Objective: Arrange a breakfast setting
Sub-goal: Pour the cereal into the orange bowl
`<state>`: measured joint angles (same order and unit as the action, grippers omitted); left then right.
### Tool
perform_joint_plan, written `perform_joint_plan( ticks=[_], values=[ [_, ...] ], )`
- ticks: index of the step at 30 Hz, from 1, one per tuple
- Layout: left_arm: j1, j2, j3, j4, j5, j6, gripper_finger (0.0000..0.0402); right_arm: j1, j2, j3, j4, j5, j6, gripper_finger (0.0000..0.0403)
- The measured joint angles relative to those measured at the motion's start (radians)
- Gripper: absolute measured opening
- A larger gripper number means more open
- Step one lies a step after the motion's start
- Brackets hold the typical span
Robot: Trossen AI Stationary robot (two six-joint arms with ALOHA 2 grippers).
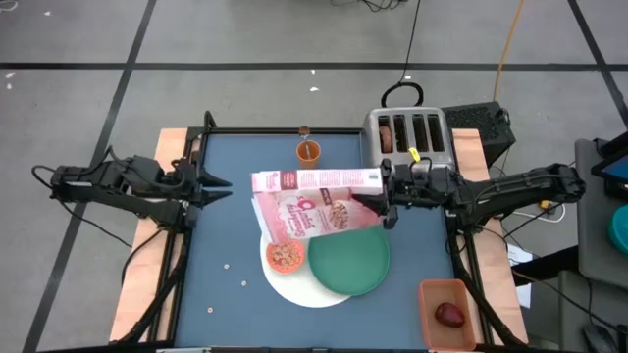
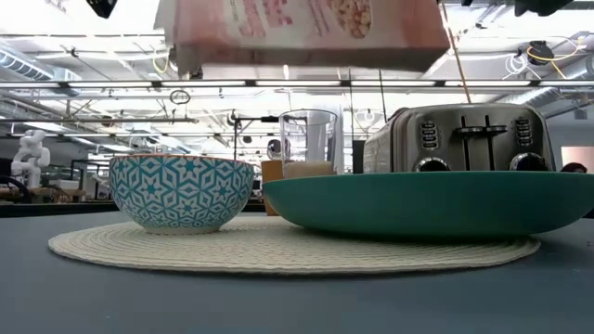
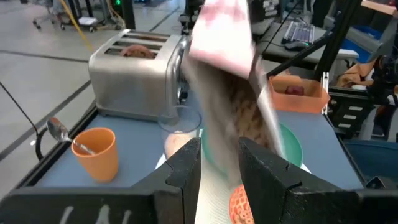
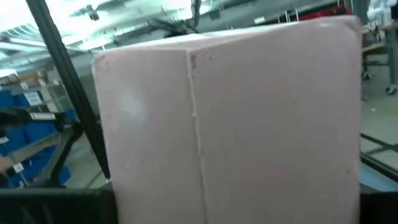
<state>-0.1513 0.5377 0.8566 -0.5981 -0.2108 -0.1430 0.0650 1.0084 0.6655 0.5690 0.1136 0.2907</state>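
Pink cereal box [image 1: 314,201] is clamped in my right gripper [image 1: 389,199], tipped above the small bowl [image 1: 286,256] on the white placemat [image 1: 294,286]. My left gripper [image 1: 218,187] waits with parted fingers near the table's left edge.

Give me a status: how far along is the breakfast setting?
Done: white placemat, bowl with cereal in it and green plate laid together; orange cup with spoon and milk glass near the toaster.

In hand: right gripper holds the cereal box in the air over the bowl. Left gripper waits open at the left edge.

Left: set down the box; the fruit still lies in the bin.
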Motion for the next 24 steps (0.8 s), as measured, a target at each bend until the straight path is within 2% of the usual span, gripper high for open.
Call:
perform_joint_plan(
  ticks=[4, 16, 24],
  values=[
    [0.000, 0.006, 0.000, -0.004, 0.000, -0.022, 0.0113, -0.002, 0.000, 0.000, 0.043, 0.048, -0.003, 0.0203],
    [0.000, 0.007, 0.000, 0.024, 0.000, -0.019, 0.0113, -0.039, 0.000, 0.000, 0.236, 0.047, -0.068, 0.0203],
    [0.000, 0.038, 0.000, 0.024, 0.001, -0.016, 0.0126, -0.060, 0.000, 0.000, 0.250, 0.045, -0.071, 0.0203]
  ],
)
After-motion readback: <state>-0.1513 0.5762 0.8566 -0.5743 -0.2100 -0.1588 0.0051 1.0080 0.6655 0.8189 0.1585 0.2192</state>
